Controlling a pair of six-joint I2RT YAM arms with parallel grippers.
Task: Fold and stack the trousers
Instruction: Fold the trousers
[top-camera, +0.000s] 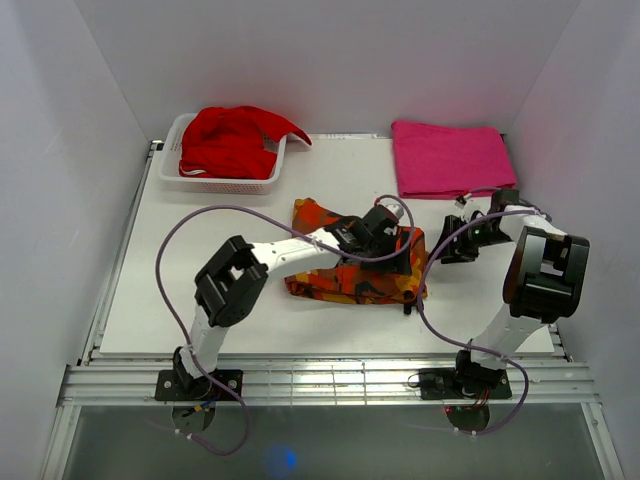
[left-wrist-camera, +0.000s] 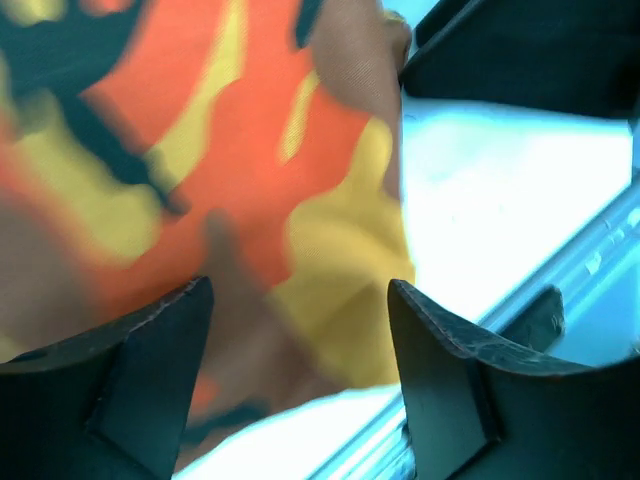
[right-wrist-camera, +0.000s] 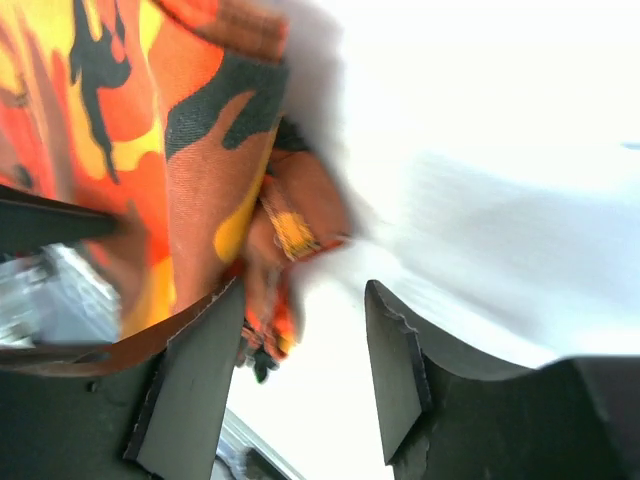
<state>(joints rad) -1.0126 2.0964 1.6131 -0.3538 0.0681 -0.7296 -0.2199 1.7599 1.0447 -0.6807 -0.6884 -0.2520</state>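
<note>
Back left: a white plastic mesh basket (top-camera: 170, 168) holds a crumpled plain red garment (top-camera: 230, 140). Back right: a flat pink folded cloth (top-camera: 450, 158). Neither touches the camouflage-print fabric trousers in orange, red, yellow and black (top-camera: 345, 282), which lie folded in a soft, rumpled block at the centre of the white table (top-camera: 180, 310).

My left arm crosses the trousers and hides part of them from above. My left gripper (left-wrist-camera: 298, 290) hangs over their right end, jaws apart, clamping nothing. My right gripper (right-wrist-camera: 303, 290) sits just beside that end, jaws apart, with bare table between them.

Both wrist views are blurred and crop the cloth.

Camouflage trousers (top-camera: 345, 282) in orange, red, yellow, black; pink cloth (top-camera: 450, 158); red garment (top-camera: 230, 140).
</note>
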